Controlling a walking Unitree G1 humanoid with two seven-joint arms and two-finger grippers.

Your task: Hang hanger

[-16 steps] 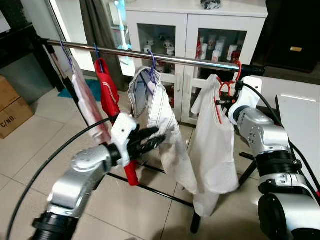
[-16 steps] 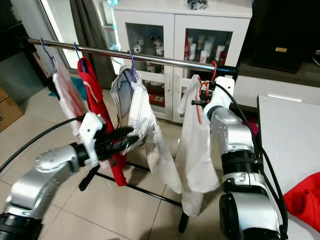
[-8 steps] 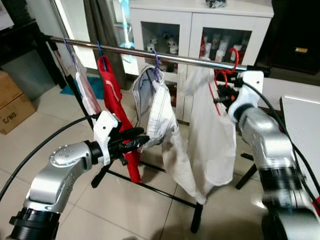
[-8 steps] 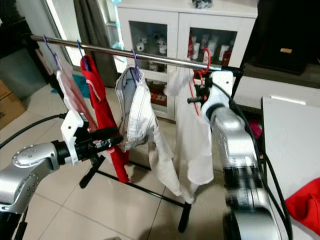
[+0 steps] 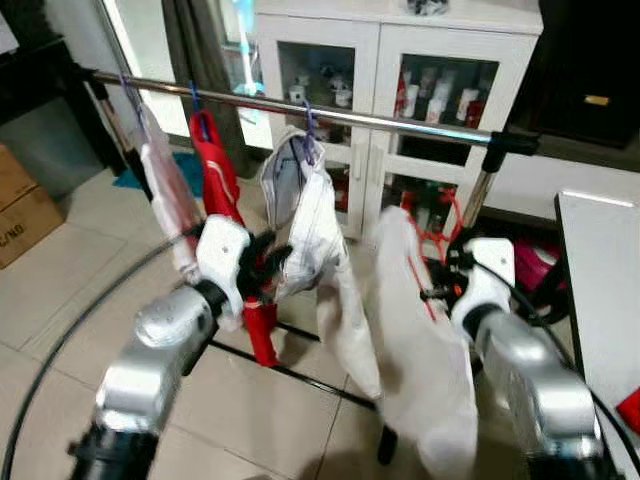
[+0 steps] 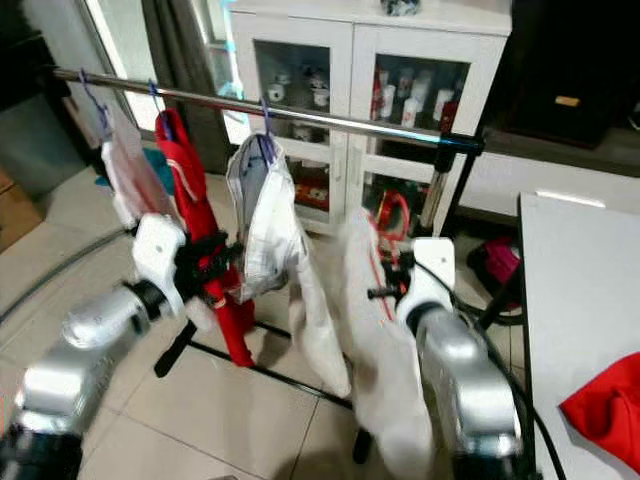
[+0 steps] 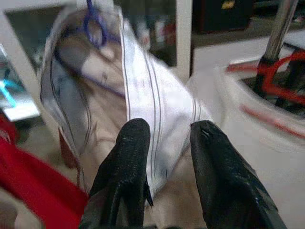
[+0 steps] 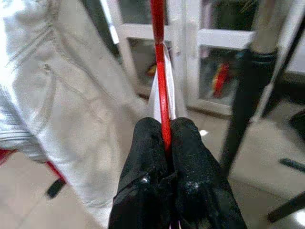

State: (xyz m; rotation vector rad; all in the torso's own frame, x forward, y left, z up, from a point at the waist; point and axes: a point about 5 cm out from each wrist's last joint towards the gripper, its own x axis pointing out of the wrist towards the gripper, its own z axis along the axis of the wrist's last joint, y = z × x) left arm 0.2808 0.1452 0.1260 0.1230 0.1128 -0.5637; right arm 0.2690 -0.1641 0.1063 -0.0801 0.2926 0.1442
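My right gripper is shut on a red hanger that carries a white garment. Hanger and garment hang well below the metal rail, off it, near the rack's right post. In the right wrist view both black fingers pinch the red wire. My left gripper is open, its fingers apart just in front of a white striped garment that hangs from a purple hanger on the rail.
A red garment and a pale pink one hang further left on the rail. Behind stands a white glass-door cabinet. A white table with a red cloth is on the right, a cardboard box on the left.
My right gripper has dropped from rail height to well below the rail, taking the red hanger and white garment down with it. My left gripper has moved closer to the striped garment.
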